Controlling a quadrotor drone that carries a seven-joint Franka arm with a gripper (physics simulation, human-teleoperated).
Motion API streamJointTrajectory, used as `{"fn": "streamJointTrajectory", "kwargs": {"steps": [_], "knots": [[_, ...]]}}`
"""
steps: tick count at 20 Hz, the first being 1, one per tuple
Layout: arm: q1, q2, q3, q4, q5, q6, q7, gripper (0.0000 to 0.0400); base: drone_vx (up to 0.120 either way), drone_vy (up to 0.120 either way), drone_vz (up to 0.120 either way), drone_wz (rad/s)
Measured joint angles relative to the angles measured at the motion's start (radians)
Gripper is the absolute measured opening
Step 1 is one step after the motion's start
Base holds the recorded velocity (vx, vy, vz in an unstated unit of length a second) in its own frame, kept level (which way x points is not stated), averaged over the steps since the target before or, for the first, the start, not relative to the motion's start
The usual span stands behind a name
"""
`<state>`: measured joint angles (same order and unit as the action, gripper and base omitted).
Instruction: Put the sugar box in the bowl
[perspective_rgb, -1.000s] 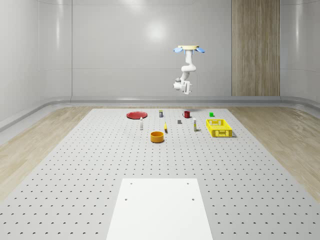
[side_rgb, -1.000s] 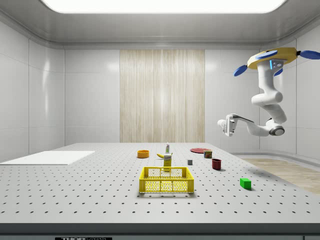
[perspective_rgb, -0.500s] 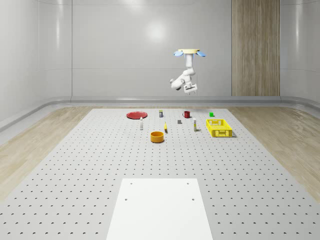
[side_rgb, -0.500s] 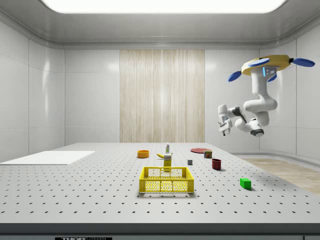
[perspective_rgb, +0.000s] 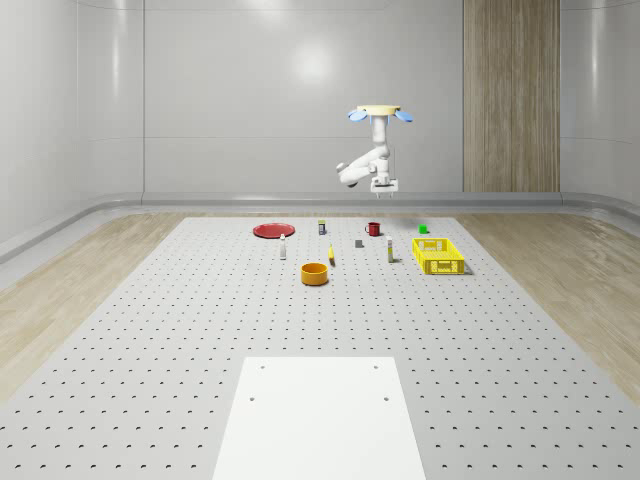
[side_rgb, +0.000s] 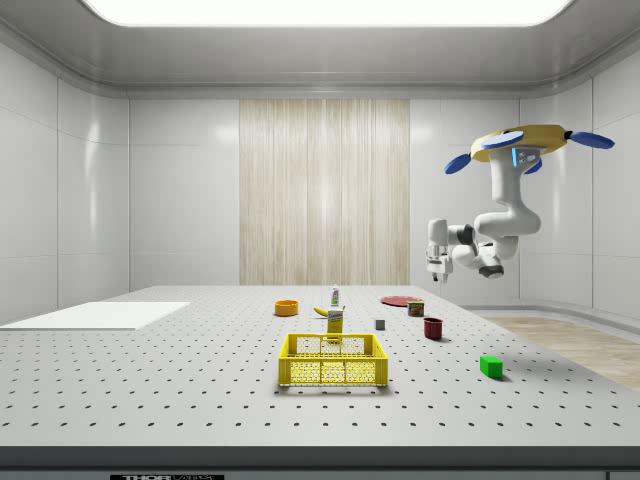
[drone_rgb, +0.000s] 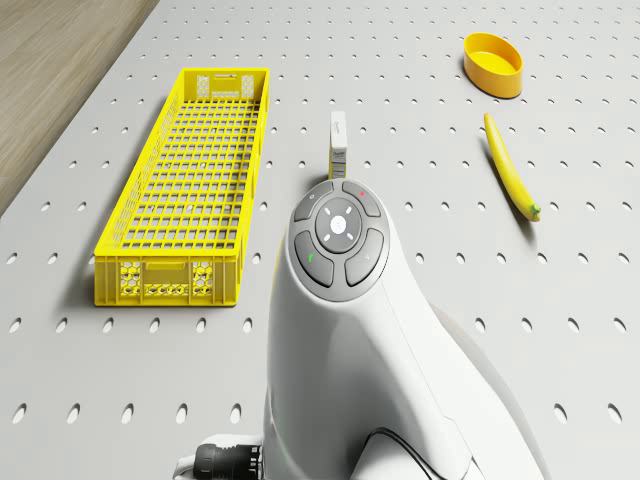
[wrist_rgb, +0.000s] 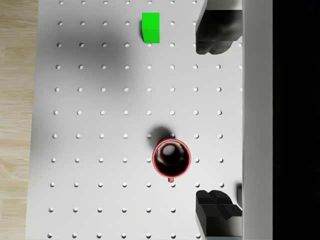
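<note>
The sugar box is a thin white and yellow box standing upright on the perforated table, beside the yellow crate; it also shows in the drone view and the side view. The orange bowl sits nearer the table's middle. The drone hovers high over the table's far part. My gripper hangs from the arm and points down, well above the table. In the wrist view the gripper is open, with a red mug far below it.
A yellow crate lies right of the sugar box. A banana lies between box and bowl. A red plate, a green cube and small items line the far side. A white panel covers the near table.
The drone has sunk a little and shifted toward the side view's left. The arm has swung the gripper from facing sideways to pointing straight down.
</note>
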<state>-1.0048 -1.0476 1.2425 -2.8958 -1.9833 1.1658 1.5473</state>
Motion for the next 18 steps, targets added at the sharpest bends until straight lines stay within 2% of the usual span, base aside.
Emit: {"fn": "streamJointTrajectory", "kwargs": {"steps": [5, 10, 14, 18], "knots": [[-0.029, -0.031, 0.018, 0.000, 0.006, 0.011, 0.022, 0.0400, 0.120, 0.000, -0.120, 0.000], [-0.047, -0.059, 0.030, 0.002, 0.017, 0.030, 0.037, 0.0400, 0.120, 0.000, -0.008, 0.000], [-0.057, -0.081, 0.039, 0.003, 0.028, 0.048, 0.046, 0.0400, 0.120, 0.060, 0.000, 0.000], [-0.066, -0.101, 0.046, 0.005, 0.038, 0.065, 0.054, 0.0400, 0.120, 0.000, -0.110, 0.000]]}}
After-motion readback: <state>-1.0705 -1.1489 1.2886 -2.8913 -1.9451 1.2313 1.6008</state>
